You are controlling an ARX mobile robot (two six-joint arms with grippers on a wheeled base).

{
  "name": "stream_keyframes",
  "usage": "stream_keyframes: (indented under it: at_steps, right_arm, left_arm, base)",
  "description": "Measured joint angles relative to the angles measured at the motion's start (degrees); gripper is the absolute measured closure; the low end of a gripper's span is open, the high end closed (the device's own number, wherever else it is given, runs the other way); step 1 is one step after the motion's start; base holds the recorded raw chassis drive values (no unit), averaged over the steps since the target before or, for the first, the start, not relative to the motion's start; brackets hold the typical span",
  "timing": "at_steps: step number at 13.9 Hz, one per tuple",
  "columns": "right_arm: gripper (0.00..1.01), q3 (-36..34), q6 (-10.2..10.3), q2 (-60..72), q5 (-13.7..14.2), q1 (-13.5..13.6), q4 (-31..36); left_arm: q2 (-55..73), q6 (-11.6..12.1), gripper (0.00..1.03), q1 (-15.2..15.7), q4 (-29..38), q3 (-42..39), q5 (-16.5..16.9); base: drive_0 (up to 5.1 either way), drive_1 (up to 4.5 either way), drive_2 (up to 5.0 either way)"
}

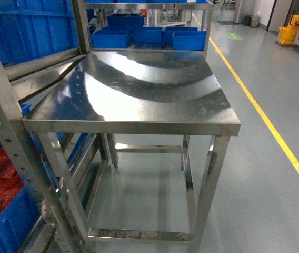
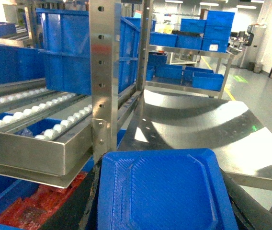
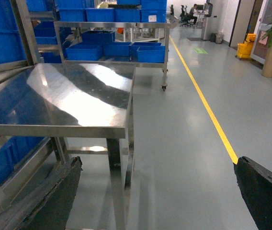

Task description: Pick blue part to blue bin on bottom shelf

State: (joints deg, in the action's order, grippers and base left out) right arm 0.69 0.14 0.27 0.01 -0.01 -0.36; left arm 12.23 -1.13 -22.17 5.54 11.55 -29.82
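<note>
Left wrist view, left hand (image 2: pixel 167 201) pinching blue part (image 2: pixel 164 191), right hand (image 3: pixel 157 191) spread, no legible writing

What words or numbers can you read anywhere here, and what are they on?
None can be read.
White labels on the far blue bins: too small and blurred to read.
Green floor mark: its shape is too blurred to make out.
Blue part in the left wrist view: raised lines only, no letters.
Steel table: nothing written on it.
</note>
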Motion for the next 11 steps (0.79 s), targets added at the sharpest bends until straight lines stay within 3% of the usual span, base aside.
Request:
stream_keyframes:
  at_steps: [11]
  right_arm:
    - [0.03, 0.00, 0.00, 0.00, 0.00, 0.00, 0.17]
  left_arm:
    - [0.00, 0.00, 0.59, 0.00, -0.13, 0.00, -0.02]
  base:
    - [-4.9, 2.46, 2.5]
